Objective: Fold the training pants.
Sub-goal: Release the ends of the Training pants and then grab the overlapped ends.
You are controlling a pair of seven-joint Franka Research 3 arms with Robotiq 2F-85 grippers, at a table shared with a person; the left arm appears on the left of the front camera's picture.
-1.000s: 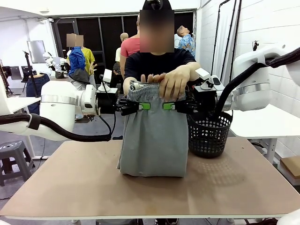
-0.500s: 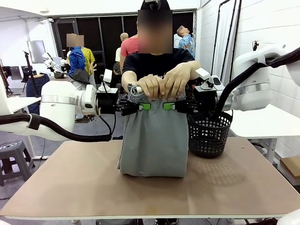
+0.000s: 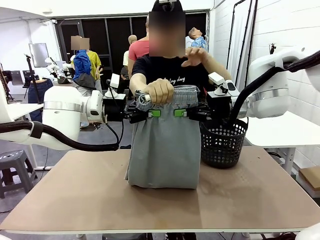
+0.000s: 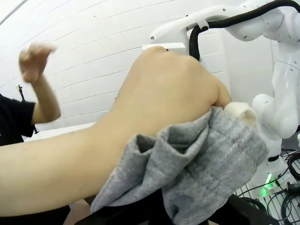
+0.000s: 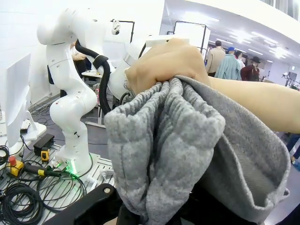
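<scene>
The training pants (image 3: 165, 150) hang upright between the two arms. Their long axis is vertical, with the gathered waistband at the top and the lower end slumped in a soft fold on the table (image 3: 250, 200), just beside the black mesh basket (image 3: 222, 145). The left gripper (image 3: 152, 113) and the right gripper (image 3: 182, 113) reach in level from opposite sides and meet near the middle of the cloth, just under the waistband. Each appears clenched on the grey jersey, green pads facing the front camera. In both wrist views the fabric bunches right where the fingers rise, which fits a firm pinch. The person's hand (image 3: 159, 91) grips the waistband directly above the left gripper, so it sits nearer that arm than the right one. The person's other hand (image 3: 194, 56) is raised well clear of the cloth. The garment therefore lies below and between the pincers, not to one side, and any fold would probably mean laying that vertical length down toward the table. Pulling the grippers apart would only stretch the waist.
</scene>
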